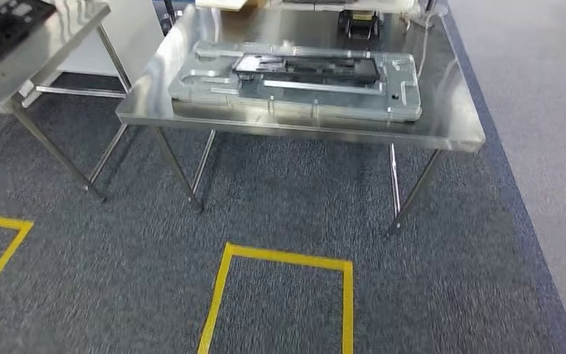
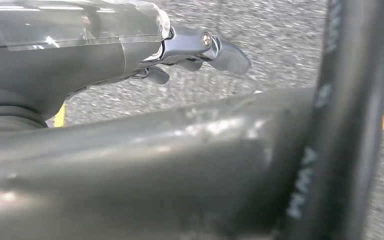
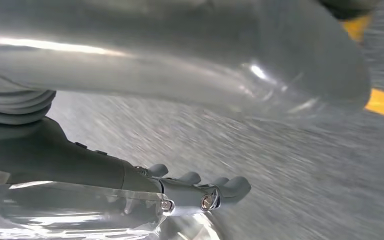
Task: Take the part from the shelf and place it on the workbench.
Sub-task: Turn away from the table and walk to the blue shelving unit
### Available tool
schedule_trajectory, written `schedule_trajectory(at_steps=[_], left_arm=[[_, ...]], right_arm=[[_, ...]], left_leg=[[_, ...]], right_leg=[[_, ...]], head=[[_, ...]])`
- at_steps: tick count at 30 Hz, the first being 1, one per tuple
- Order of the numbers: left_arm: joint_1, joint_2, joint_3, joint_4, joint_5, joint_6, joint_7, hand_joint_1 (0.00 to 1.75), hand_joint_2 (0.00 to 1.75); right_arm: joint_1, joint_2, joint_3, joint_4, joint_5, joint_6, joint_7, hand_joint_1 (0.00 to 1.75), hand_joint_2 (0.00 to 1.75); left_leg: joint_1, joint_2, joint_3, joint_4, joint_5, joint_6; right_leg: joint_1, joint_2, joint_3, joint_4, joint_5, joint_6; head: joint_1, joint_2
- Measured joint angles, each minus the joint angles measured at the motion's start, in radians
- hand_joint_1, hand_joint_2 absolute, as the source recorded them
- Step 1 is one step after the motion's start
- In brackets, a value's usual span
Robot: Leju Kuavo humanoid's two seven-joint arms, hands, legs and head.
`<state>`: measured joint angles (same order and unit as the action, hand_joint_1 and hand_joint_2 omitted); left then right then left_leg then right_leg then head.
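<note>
The flat black part point(image 1: 306, 68) lies in the middle of a wide grey metal fixture plate point(image 1: 298, 90), which rests on the steel counter point(image 1: 147, 110) at twelve o'clock, straight ahead across the floor. At ten o'clock stands a second steel counter point(image 1: 37, 55) carrying a black tray point(image 1: 4, 23). Grey carpet point(image 1: 265, 199) spreads beneath both, marked with a yellow tape rectangle point(image 1: 284, 258) at six o'clock and another yellow corner point(image 1: 4, 251) at eight o'clock. The left robot hand point(image 2: 190, 50) hangs over the carpet, fingers loosely extended and holding nothing. The right robot hand point(image 3: 200, 187) hangs likewise over the carpet, fingers stretched apart with nothing held.
</note>
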<state>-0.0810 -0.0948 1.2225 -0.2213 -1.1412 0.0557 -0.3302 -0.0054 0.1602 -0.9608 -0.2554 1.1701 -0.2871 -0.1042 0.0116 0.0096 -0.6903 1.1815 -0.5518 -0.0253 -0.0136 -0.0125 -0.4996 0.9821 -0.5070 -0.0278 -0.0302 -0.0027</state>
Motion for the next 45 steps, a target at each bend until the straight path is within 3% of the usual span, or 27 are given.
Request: schedule_trajectory(at_steps=[1,2,4,5,6,8,9,10,12,14,16,17,18,19,20,22,24,26,28,31,32,33,35,37,39,42,45], left_arm=[[0.000,0.001,0.001,0.000,0.000,0.000,0.000,0.00,0.00],[0.000,0.002,0.002,0.000,0.000,0.000,0.000,0.00,0.00],[0.000,0.002,0.003,0.000,0.000,0.000,0.001,0.00,0.00],[-0.001,0.002,0.004,0.000,0.000,0.000,0.001,0.00,0.00],[-0.002,0.004,0.004,0.000,0.000,0.000,0.001,0.00,0.00],[-0.006,0.007,0.004,0.000,0.000,0.000,-0.001,0.00,0.00],[-0.008,0.008,0.005,0.000,0.000,0.000,-0.002,0.00,0.00],[-0.008,0.008,0.005,0.000,0.000,0.000,-0.003,0.00,0.00],[-0.005,0.008,0.006,0.000,0.000,0.001,-0.004,0.00,0.00],[-0.001,0.007,0.007,0.000,0.000,0.002,-0.003,0.00,0.00],[0.001,0.007,0.009,0.000,0.000,0.003,-0.002,0.00,0.00],[0.002,0.007,0.011,0.000,0.000,0.003,0.000,0.00,0.00],[0.003,0.006,0.013,0.000,0.000,0.004,0.001,0.00,0.00],[0.004,0.006,0.015,0.000,0.000,0.005,0.004,0.00,0.00],[0.005,0.005,0.017,0.000,-0.001,0.008,0.006,0.00,0.00],[0.003,0.001,0.019,0.000,-0.006,0.024,0.012,0.00,0.00],[0.001,-0.003,0.019,0.000,-0.011,0.040,0.017,0.00,0.00],[0.000,-0.008,0.019,0.000,-0.013,0.048,0.018,0.00,0.00],[0.003,-0.014,0.019,0.000,-0.018,0.052,0.015,0.00,0.00],[0.004,-0.022,0.019,0.000,-0.023,0.055,0.008,0.00,0.00],[0.004,-0.024,0.019,0.000,-0.025,0.055,0.005,0.00,0.00],[0.005,-0.026,0.019,0.000,-0.025,0.055,0.003,0.00,0.00],[0.007,-0.030,0.019,0.000,-0.027,0.054,-0.001,0.00,0.00],[0.005,-0.033,0.019,0.000,-0.030,0.054,-0.005,0.00,0.00],[0.002,-0.034,0.019,0.000,-0.031,0.054,-0.006,0.00,0.00],[0.007,-0.035,0.018,0.000,-0.032,0.054,-0.006,0.00,0.00],[0.009,-0.035,0.018,0.000,-0.032,0.054,-0.006,0.00,0.00]], right_arm=[[0.000,0.000,-0.008,0.002,-0.004,0.021,0.024,0.00,0.00],[0.000,0.000,-0.015,0.004,-0.007,0.039,0.048,0.00,0.00],[-0.001,0.003,-0.027,0.009,-0.010,0.067,0.081,0.00,0.00],[-0.001,0.005,-0.033,0.012,-0.012,0.077,0.089,0.00,0.00],[-0.002,0.010,-0.037,0.014,-0.013,0.086,0.093,0.00,0.00],[-0.004,0.018,-0.045,0.017,-0.016,0.103,0.088,0.00,0.00],[-0.005,0.021,-0.047,0.017,-0.015,0.112,0.084,0.00,0.00],[-0.005,0.022,-0.049,0.018,-0.012,0.119,0.079,0.00,0.00],[-0.006,0.023,-0.051,0.019,-0.004,0.131,0.071,0.00,0.00],[-0.006,0.023,-0.051,0.019,0.003,0.139,0.065,0.00,0.00],[-0.005,0.023,-0.051,0.020,0.009,0.145,0.060,0.00,0.00],[-0.005,0.023,-0.051,0.021,0.012,0.147,0.059,0.00,0.00],[-0.005,0.023,-0.051,0.022,0.013,0.150,0.057,0.00,0.00],[-0.005,0.023,-0.051,0.023,0.015,0.153,0.055,0.00,0.00],[-0.005,0.023,-0.051,0.023,0.015,0.157,0.054,0.00,0.00],[-0.004,0.024,-0.051,0.024,0.017,0.163,0.054,0.00,0.00],[-0.002,0.025,-0.051,0.025,0.017,0.167,0.055,0.00,0.00],[0.000,0.028,-0.051,0.026,0.020,0.173,0.060,0.00,0.00],[0.000,0.030,-0.051,0.026,0.023,0.181,0.068,0.00,0.00],[0.002,0.034,-0.051,0.027,0.024,0.192,0.074,0.00,0.00],[0.002,0.036,-0.051,0.028,0.024,0.196,0.075,0.00,0.00],[0.002,0.037,-0.051,0.028,0.025,0.200,0.076,0.00,0.00],[0.001,0.040,-0.051,0.028,0.025,0.208,0.078,0.00,0.00],[0.001,0.043,-0.051,0.029,0.026,0.215,0.081,0.00,0.00],[0.000,0.045,-0.052,0.029,0.027,0.218,0.083,0.00,0.00],[-0.006,0.045,-0.052,0.030,0.028,0.224,0.083,0.00,0.00],[-0.009,0.045,-0.052,0.030,0.029,0.226,0.083,0.00,0.00]], left_leg=[[0.000,0.000,-0.006,0.061,-0.034,-0.002],[0.000,0.000,-0.001,0.106,-0.042,-0.001],[-0.002,-0.001,0.046,0.109,0.005,0.007],[-0.005,-0.001,0.096,0.060,0.031,0.016],[-0.010,-0.001,0.158,-0.015,0.037,0.027],[-0.017,0.000,0.261,-0.169,0.008,0.045],[-0.020,0.001,0.285,-0.214,-0.008,0.051],[-0.021,0.000,0.288,-0.235,-0.010,0.055],[-0.019,-0.004,0.280,-0.245,0.008,0.064],[-0.015,-0.010,0.265,-0.250,0.031,0.072],[-0.015,-0.018,0.242,-0.243,0.045,0.075],[-0.015,-0.023,0.232,-0.239,0.050,0.074],[-0.014,-0.029,0.222,-0.232,0.053,0.072],[-0.013,-0.036,0.213,-0.223,0.055,0.070],[-0.012,-0.044,0.204,-0.213,0.055,0.067],[-0.011,-0.060,0.184,-0.190,0.052,0.058],[-0.010,-0.075,0.165,-0.175,0.052,0.046],[-0.006,-0.090,0.157,-0.171,0.054,0.034],[-0.004,-0.073,0.142,-0.142,0.035,0.024],[0.000,-0.028,0.061,0.026,-0.052,0.011],[0.002,-0.023,0.034,0.081,-0.070,0.007],[0.003,-0.020,0.022,0.106,-0.070,0.004],[0.005,-0.009,0.054,0.044,-0.018,0.003],[0.002,0.031,0.122,-0.094,0.040,0.008],[-0.006,0.055,0.153,-0.166,0.058,0.018],[-0.011,0.032,0.145,-0.170,0.061,0.034],[-0.011,0.026,0.145,-0.174,0.063,0.038]], right_leg=[[0.003,-0.001,-0.018,0.002,0.013,-0.001],[0.006,-0.002,-0.038,0.006,0.025,-0.002],[0.012,-0.002,-0.076,0.015,0.047,-0.002],[0.015,-0.001,-0.092,0.019,0.056,-0.002],[0.018,-0.001,-0.104,0.023,0.064,-0.001],[0.022,-0.003,-0.117,0.026,0.082,0.005],[0.021,-0.007,-0.120,0.026,0.090,0.011],[0.019,-0.011,-0.122,0.024,0.099,0.017],[0.015,-0.010,-0.130,0.036,0.094,0.030],[0.011,0.000,-0.161,0.115,0.028,0.040],[0.006,0.007,-0.203,0.243,-0.056,0.048],[0.003,0.007,-0.213,0.288,-0.077,0.051],[0.000,0.008,-0.204,0.298,-0.077,0.054],[-0.003,0.010,-0.178,0.270,-0.062,0.057],[-0.006,0.018,-0.135,0.211,-0.035,0.058],[-0.010,0.057,-0.057,0.085,-0.005,0.054],[-0.009,0.077,-0.034,0.037,-0.006,0.045],[-0.007,0.056,-0.036,0.035,-0.003,0.033],[-0.008,0.033,-0.034,0.028,0.002,0.018],[-0.007,-0.002,-0.035,0.024,0.004,0.006],[-0.007,-0.015,-0.035,0.025,0.004,0.006],[-0.006,-0.027,-0.035,0.025,0.003,0.006],[-0.007,-0.049,-0.033,0.025,0.001,0.008],[-0.004,-0.070,-0.027,0.026,-0.002,0.016],[0.000,-0.087,-0.024,0.027,-0.005,0.027],[0.002,-0.109,-0.019,0.022,-0.002,0.041],[0.002,-0.114,-0.016,0.021,-0.002,0.045]], head=[[0.000,0.000],[0.000,0.000],[0.000,0.000],[0.000,0.000],[0.000,0.000],[0.000,0.000],[0.000,0.000],[0.000,0.000],[0.000,0.000],[0.000,0.000],[0.000,0.000],[0.000,0.000],[0.000,0.000],[0.000,0.000],[0.000,0.000],[0.000,0.000],[0.000,0.000],[0.000,0.000],[0.000,0.000],[0.000,0.000],[0.000,0.000],[0.000,0.000],[0.000,0.000],[0.000,0.000],[0.000,0.000],[0.000,0.000],[0.000,0.000]])
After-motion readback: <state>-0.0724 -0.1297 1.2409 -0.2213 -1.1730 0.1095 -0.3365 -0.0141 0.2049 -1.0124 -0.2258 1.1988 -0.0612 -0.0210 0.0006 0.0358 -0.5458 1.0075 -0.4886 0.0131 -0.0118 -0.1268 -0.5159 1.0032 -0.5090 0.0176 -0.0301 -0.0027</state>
